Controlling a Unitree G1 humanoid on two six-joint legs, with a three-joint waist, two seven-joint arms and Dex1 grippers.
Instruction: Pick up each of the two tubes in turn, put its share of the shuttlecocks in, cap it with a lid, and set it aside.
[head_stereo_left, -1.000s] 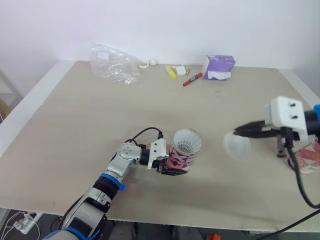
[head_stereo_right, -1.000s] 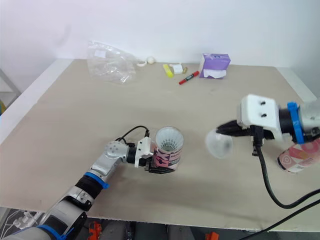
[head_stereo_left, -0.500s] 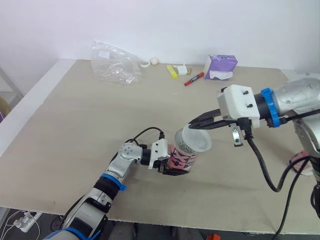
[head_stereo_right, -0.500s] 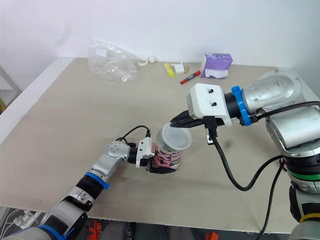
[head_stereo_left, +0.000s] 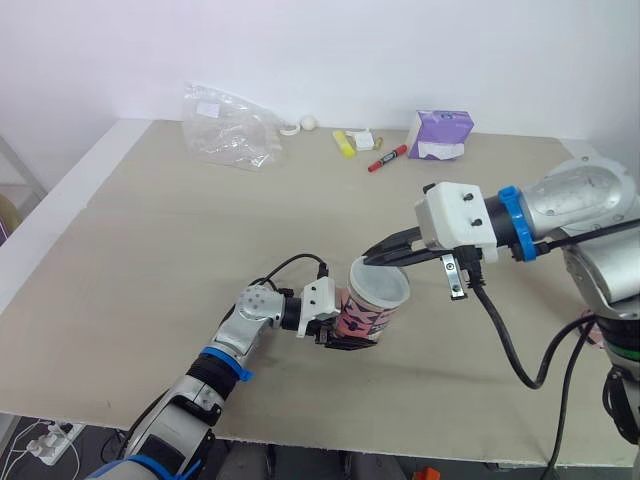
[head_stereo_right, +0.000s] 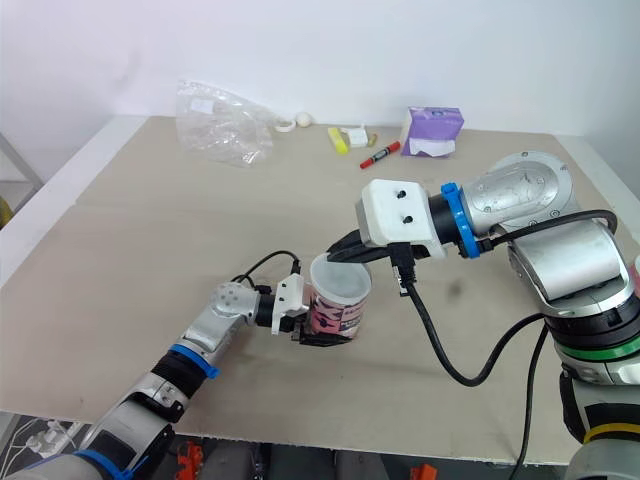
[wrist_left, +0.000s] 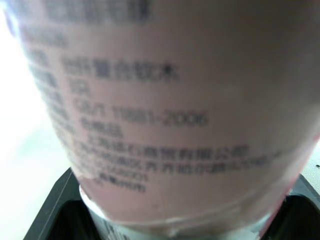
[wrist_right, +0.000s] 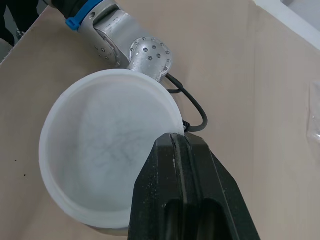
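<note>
Lid (head_stereo_left: 380, 284) pinched by right gripper (head_stereo_left: 372, 259) covers tube (head_stereo_left: 363, 320); left gripper (head_stereo_left: 340, 325) clamps tube.

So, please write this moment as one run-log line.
step: capping | left gripper: shut on tube, mouth up | right gripper: shut on lid rim, lid over tube mouth

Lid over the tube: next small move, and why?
Probably press the lid straight down to seat it. The right end effector pinches its rim, and the lid lies over the mouth of the tube, which the left end effector grips. I cannot tell whether it is pushed home.
</note>
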